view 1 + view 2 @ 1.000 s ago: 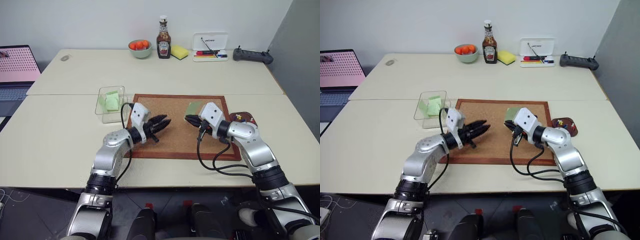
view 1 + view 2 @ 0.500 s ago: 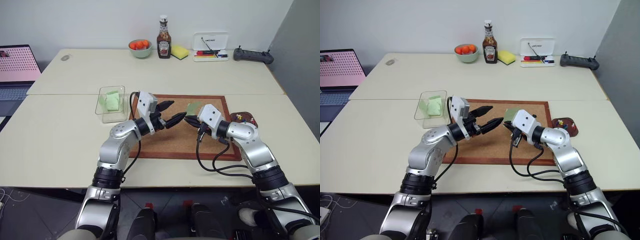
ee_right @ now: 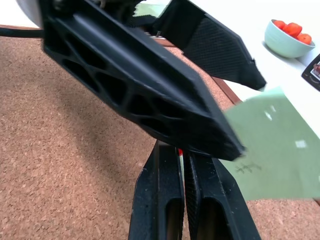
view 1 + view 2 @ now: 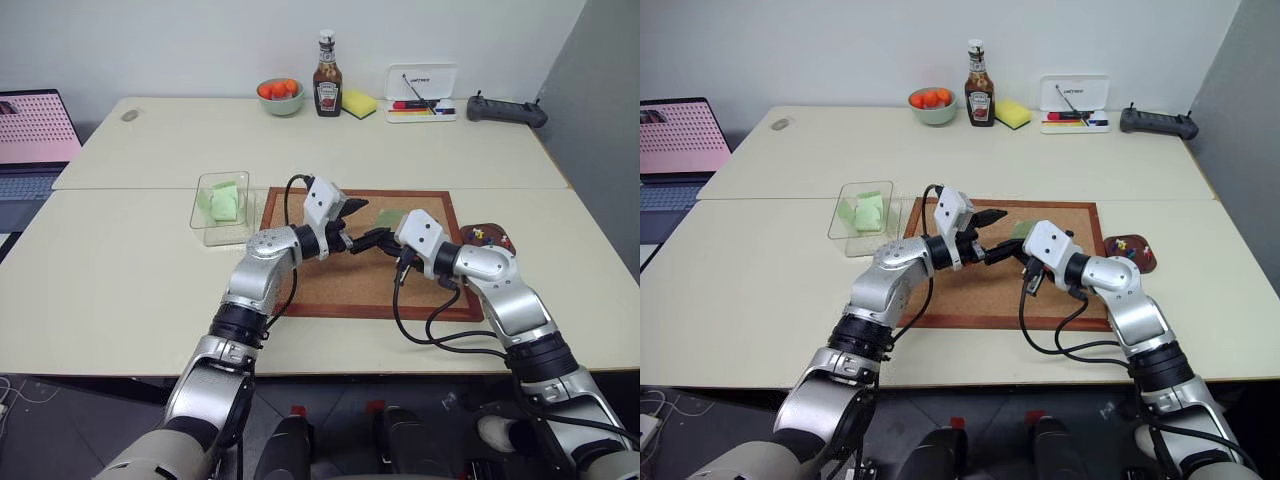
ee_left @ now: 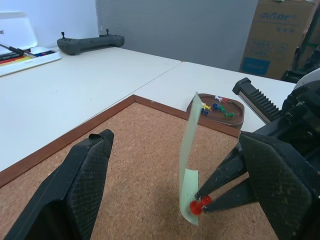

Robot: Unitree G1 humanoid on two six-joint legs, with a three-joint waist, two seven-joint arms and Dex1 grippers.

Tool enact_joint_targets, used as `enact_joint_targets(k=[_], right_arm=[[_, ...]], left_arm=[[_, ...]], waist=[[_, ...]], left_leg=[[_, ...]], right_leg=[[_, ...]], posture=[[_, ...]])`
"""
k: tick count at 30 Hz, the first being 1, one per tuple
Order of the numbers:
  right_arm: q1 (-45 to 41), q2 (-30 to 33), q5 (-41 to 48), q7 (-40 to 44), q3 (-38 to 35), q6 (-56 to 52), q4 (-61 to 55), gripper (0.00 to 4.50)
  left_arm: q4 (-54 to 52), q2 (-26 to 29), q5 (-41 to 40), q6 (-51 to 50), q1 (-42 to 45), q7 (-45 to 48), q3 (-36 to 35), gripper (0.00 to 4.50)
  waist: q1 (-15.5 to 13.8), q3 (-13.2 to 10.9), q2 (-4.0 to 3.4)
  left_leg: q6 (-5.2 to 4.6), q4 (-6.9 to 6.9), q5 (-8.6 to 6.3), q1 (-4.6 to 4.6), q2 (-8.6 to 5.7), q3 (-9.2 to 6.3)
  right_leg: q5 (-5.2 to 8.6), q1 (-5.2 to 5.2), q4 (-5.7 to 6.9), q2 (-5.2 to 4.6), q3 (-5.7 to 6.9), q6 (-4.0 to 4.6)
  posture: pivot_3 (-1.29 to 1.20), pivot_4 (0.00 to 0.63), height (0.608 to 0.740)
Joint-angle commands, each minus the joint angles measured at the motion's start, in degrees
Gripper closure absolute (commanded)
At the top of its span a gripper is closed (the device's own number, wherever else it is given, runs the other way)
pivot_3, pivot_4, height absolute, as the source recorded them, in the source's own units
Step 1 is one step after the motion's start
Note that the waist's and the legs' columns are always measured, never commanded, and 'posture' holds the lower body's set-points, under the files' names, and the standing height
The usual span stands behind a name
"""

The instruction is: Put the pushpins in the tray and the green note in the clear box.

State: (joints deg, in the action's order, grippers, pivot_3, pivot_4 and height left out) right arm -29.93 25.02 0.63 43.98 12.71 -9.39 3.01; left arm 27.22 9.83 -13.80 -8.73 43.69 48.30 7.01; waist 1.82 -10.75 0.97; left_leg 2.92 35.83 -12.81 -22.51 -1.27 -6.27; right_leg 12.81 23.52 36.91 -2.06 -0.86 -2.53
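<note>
On the pale worktop (image 4: pixel 130 300) lies a cork board (image 4: pixel 330 285). Above it the right hand (image 4: pixel 381 241) is pinched on a red pushpin (image 5: pixel 198 205) that carries the green note (image 5: pixel 189 165) upright, so the left hand (image 4: pixel 362 224), fingers spread around the note, can take it; tray (image 5: pixel 220 109) beyond the board's edge, clear box (image 4: pixel 222 208) beside the board.
</note>
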Motion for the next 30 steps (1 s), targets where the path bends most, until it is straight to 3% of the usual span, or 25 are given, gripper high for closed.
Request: enact_joint_targets(k=[1,2,21,30], right_arm=[[-0.3,0.1,0.3,0.2,-0.3,0.3,-3.6,4.5],[-0.4,0.1,0.3,0.1,-0.3,0.3,-3.6,4.5],[-0.8,-0.1,0.0,0.3,-0.4,0.8,-3.3,4.5],[-0.7,-0.2,0.5,0.1,-1.3,1.5,-3.9,4.5]], left_arm=[[3.0,-0.7,1.6,2.6,2.3,1.6,1.0,0.7],[3.7,-0.7,1.9,2.7,2.4,2.1,1.3,1.02],[8.8,0.0,6.1,6.5,2.7,4.4,2.9,4.36],[10.6,1.0,7.5,8.2,2.6,2.2,1.3,4.43]], waist=[[0.0,0.0,0.0],[0.0,0.0,0.0],[0.0,0.0,0.0],[0.1,0.0,0.01]], left_leg=[[0.0,0.0,0.0,0.0,0.0,0.01],[0.0,0.0,0.0,0.0,0.0,0.0],[0.0,0.0,0.0,0.0,0.0,0.0],[0.0,0.02,0.0,0.0,0.0,0.0]], right_leg=[[0.0,0.0,0.0,0.0,-0.01,0.0],[0.0,0.0,0.0,0.0,0.0,0.0],[0.0,0.0,0.02,0.0,0.0,-0.01],[-0.01,0.01,0.04,0.0,-0.01,-0.01]], posture=[[0.0,0.15,0.74],[0.0,0.15,0.74],[0.0,0.15,0.74],[0.0,0.15,0.74]])
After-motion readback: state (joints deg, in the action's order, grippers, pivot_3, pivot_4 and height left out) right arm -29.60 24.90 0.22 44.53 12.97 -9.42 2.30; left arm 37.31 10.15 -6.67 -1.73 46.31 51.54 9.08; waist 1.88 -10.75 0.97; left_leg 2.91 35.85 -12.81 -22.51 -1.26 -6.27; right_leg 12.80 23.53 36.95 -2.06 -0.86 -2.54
